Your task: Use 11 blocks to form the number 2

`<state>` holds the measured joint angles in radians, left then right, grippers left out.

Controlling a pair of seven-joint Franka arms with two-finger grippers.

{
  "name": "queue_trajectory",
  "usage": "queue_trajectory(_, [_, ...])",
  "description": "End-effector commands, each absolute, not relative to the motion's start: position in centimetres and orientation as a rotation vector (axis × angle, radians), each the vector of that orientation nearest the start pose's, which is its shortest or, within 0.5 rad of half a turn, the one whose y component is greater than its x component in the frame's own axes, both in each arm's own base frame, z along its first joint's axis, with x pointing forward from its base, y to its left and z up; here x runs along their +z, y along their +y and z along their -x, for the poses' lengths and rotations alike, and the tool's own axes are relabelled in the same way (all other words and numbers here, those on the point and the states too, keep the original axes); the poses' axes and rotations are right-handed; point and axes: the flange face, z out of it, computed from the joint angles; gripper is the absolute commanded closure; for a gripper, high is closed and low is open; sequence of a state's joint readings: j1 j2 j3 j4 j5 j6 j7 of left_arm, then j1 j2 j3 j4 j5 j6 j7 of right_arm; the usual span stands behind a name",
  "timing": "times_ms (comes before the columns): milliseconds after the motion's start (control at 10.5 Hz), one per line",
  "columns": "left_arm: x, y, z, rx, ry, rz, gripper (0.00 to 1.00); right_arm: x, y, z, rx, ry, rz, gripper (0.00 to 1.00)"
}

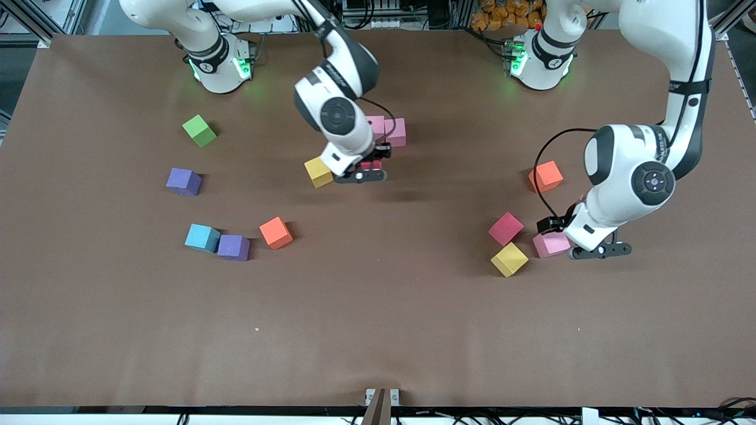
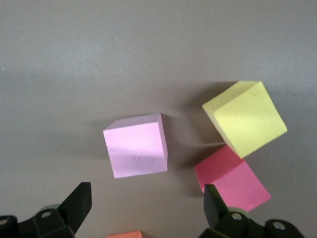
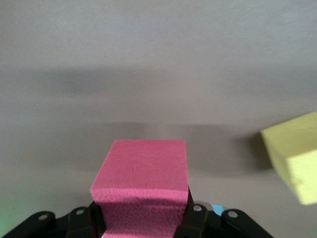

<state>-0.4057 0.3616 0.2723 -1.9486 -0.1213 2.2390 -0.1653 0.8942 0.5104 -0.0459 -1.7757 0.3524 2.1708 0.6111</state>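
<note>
My right gripper (image 1: 367, 171) is shut on a red block (image 1: 370, 164) (image 3: 143, 173), well above the table beside a yellow block (image 1: 319, 172) (image 3: 294, 156). Two pink blocks (image 1: 387, 130) sit edge to edge right by it, toward the robots' bases. My left gripper (image 1: 593, 250) (image 2: 146, 203) hangs open and empty over the table next to a pink block (image 1: 551, 244) (image 2: 136, 145). That block lies just outside its fingers, with a red block (image 1: 506, 228) (image 2: 232, 179) and a yellow block (image 1: 509, 259) (image 2: 245, 118) close by.
An orange block (image 1: 546, 176) lies toward the bases from the left gripper. Toward the right arm's end are a green cube (image 1: 199, 130), a purple block (image 1: 183, 181), a blue block (image 1: 202, 237) touching another purple one (image 1: 233, 247), and an orange block (image 1: 276, 232).
</note>
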Motion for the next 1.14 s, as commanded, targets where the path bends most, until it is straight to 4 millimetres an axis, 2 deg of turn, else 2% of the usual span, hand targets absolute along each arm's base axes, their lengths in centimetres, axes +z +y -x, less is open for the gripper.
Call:
queue_trajectory(0, [30.3,-10.5,-60.9,0.057,-0.186,3.139,0.0,23.6,53.3,-40.5,0.399,-0.016,3.035,0.95])
queue_trajectory(95, [30.4,-12.8,-60.7,0.045,-0.098,3.135,0.0,22.8,54.4,-39.9,0.376,-0.01,3.064,0.95])
queue_trajectory(190, [29.9,-14.8,-60.3,0.06,-0.121,3.143,0.0,22.2,54.7,-39.2,0.371,-0.011,3.086,0.95])
queue_trajectory(476, [27.9,-15.8,-59.8,0.103,-0.378,3.101,0.0,21.0,56.2,-36.8,0.338,-0.062,3.081,0.93])
queue_trajectory(666, [27.1,-17.6,-59.3,0.114,-0.607,3.06,0.0,20.4,56.4,-36.1,0.308,-0.069,3.074,0.92])
queue_trajectory(856, [26.2,-18.1,-59.1,0.133,-0.823,3.05,0.0,19.8,56.6,-35.2,0.289,-0.087,3.071,0.92])
queue_trajectory(1047, [25.9,-18.2,-59.1,0.136,-0.885,3.038,0.0,19.1,56.7,-33.9,0.312,-0.109,3.086,0.91])
